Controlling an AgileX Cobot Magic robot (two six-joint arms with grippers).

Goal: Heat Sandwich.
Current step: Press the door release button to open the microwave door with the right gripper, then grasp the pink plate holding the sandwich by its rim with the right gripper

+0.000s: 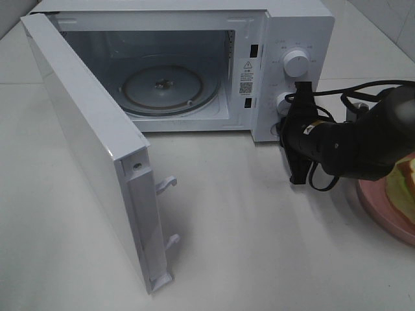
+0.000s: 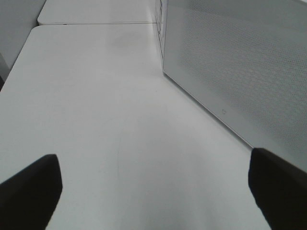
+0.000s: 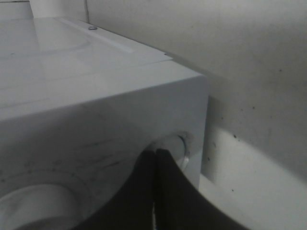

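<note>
The sandwich (image 1: 403, 188) lies on a pink plate (image 1: 376, 208) at the far right edge of the high view, where the frame cuts off part of both. The plate stands on the table (image 1: 246, 227), in front of the microwave (image 1: 298, 26) and to its right, so the sandwich is outside the oven. Its pale bread and green-yellow filling show just past the right arm, whose dark body crosses in front of the plate's far side.

The right claw (image 3: 156, 155) is fully closed, its two fingers pressed flat together with nothing between them. Its tips are right up against a small round control low on the panel. The wrist view shows this control near the panel's edge, with the lower knob (image 1: 283, 103) close by. I cannot tell whether the tips are pressing on it.

The microwave's door (image 1: 84, 149) is swung wide open toward the left front. The glass turntable (image 1: 170, 87) inside is bare.

The left claw (image 2: 153, 167) appears only in its own wrist view. Its fingers (image 2: 29, 191) are spread as wide as they go and grip nothing. It hangs over bare table, with the outer face of the open door just beside it.
</note>
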